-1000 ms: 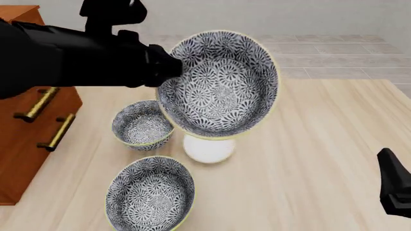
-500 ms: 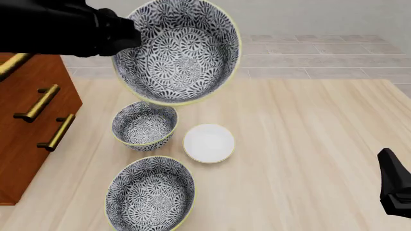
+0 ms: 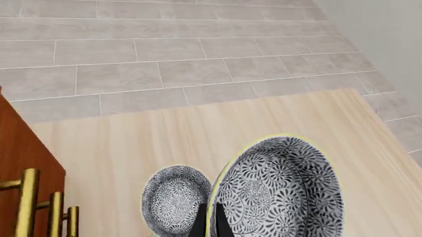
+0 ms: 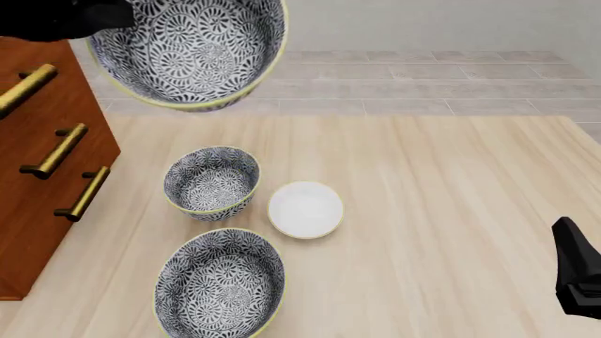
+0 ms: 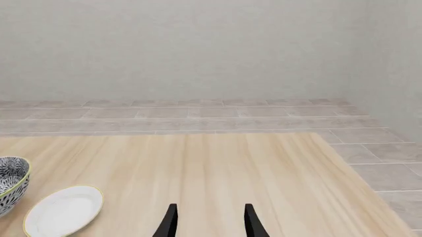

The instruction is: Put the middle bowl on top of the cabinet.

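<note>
gripping the patterned bowl (image 4: 188,53) by its rim, the left gripper (image 3: 209,224) holds it in the air beside the cabinet (image 4: 42,162) (two matching bowls below); the right gripper (image 5: 207,222) hangs open over the tabletop (image 4: 441,211).

The middle bowl (image 4: 188,49), deep, with a dense grey-and-white floral pattern and a thin yellow-green rim, is hanging tilted in the air beside the cabinet (image 4: 47,176). The cabinet, reddish-brown with brass bar handles, is standing at the left.
</note>
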